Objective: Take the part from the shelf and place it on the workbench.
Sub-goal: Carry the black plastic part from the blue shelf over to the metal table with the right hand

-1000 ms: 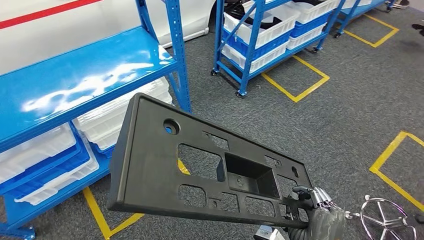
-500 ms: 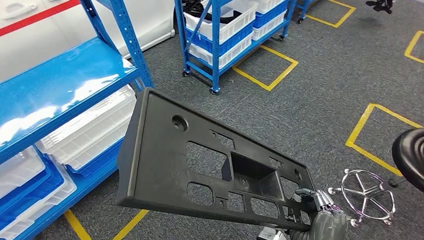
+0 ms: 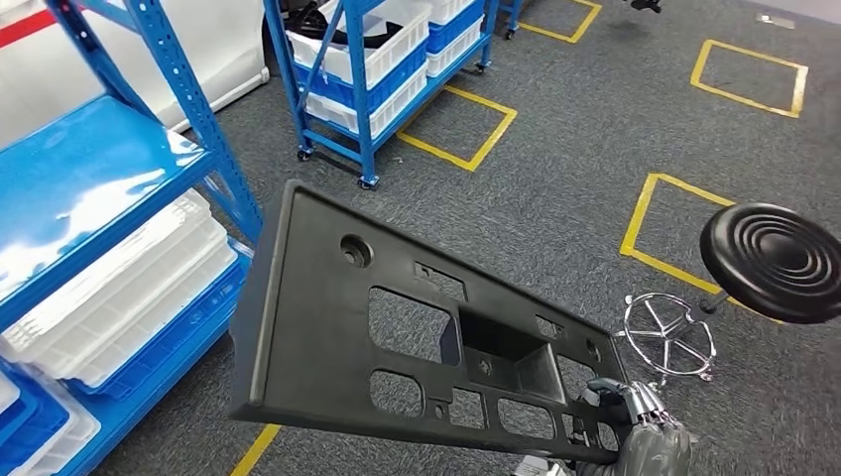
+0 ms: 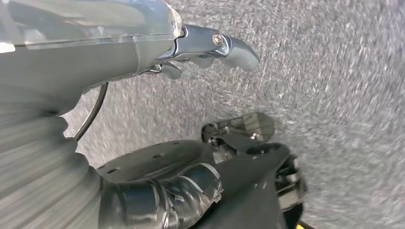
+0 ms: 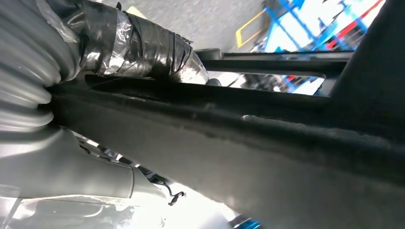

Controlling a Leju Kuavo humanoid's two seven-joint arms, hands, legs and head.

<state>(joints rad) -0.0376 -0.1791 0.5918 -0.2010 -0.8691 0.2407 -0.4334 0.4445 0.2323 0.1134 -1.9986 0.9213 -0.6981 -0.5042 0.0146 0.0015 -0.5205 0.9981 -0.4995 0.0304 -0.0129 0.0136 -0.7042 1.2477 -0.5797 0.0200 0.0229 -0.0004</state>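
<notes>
Grey carpet marked with yellow tape squares spreads below me, with a blue shelf (image 3: 89, 188) of white bins on my left and a black stool (image 3: 776, 260) on my right. My right hand (image 3: 640, 426) grasps the part (image 3: 397, 337), a broad black plastic panel with cut-outs, at one lower corner, so it juts out tilted over the floor. It looks stiff and fairly light, but held so far from its middle it will lever hard; a grip nearer the centre opening would steady it. My left hand (image 4: 162, 195) is open and empty.
</notes>
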